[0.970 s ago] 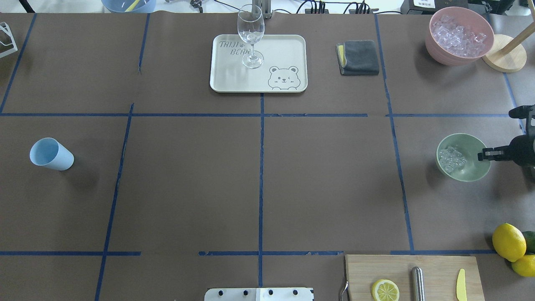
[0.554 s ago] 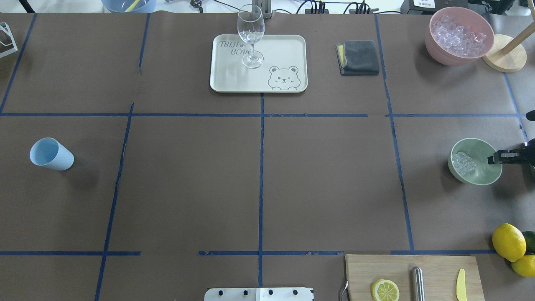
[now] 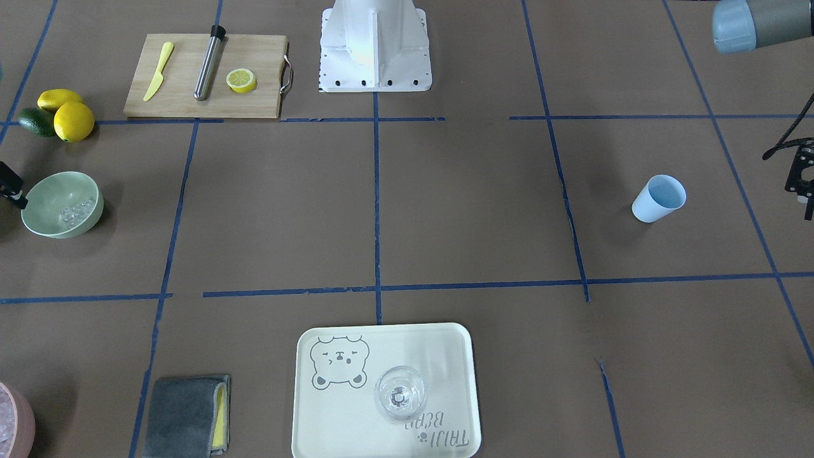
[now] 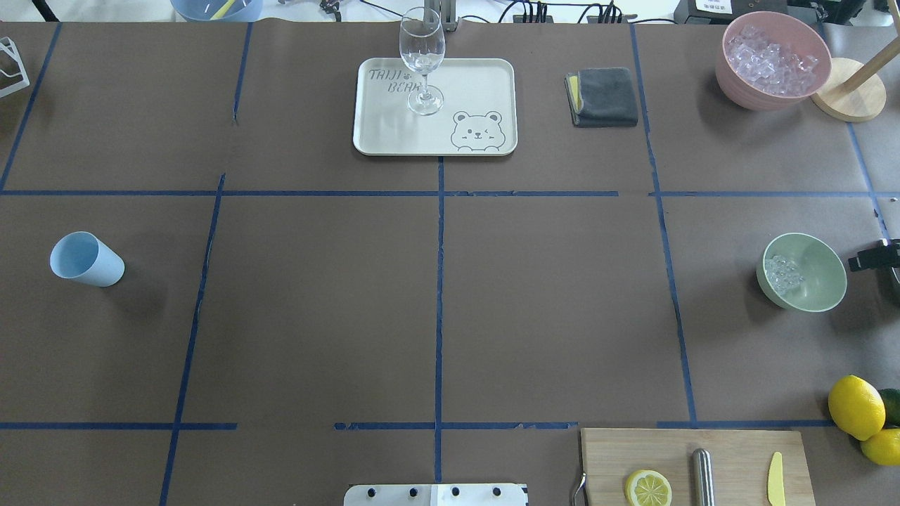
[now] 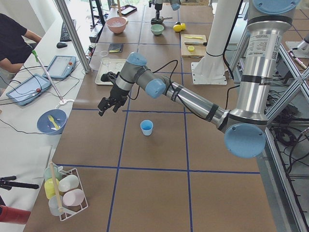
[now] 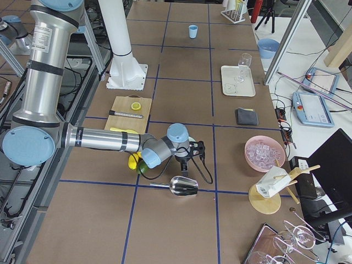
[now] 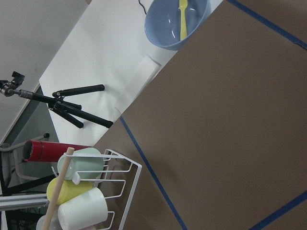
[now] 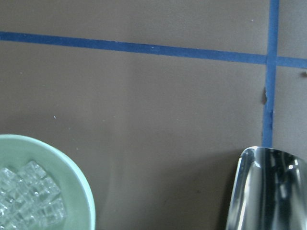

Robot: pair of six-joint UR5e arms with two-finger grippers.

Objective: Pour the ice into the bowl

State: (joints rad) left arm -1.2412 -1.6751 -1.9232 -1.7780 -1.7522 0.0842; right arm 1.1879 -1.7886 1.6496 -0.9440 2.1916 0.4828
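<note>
The mint-green bowl [image 4: 815, 281] stands upright on the table's right side. It also shows in the front view [image 3: 44, 219] and at the lower left of the right wrist view [image 8: 81, 191]. The ice [image 4: 782, 274] lies inside it, several clear cubes against its left wall [image 8: 29, 196]. My right gripper [image 4: 872, 260] is at the view's right edge, just off the bowl's right rim and touching nothing; its jaws look apart. My left gripper [image 5: 107, 104] hangs over the table's far left, beyond the upright light blue cup [image 4: 86, 258]; it is open.
A metal scoop [image 6: 184, 186] lies right of the bowl. A pink container of ice [image 4: 772, 60] stands at the back right. A tray [image 4: 394, 137] with a wine glass [image 4: 422, 60], a grey cloth [image 4: 603, 96], a cutting board [image 4: 731, 450] and lemons [image 4: 854, 406] lie around.
The right gripper dragged the bowl to the right by its rim, then let go and drew back to the right edge. The cup has not moved.
</note>
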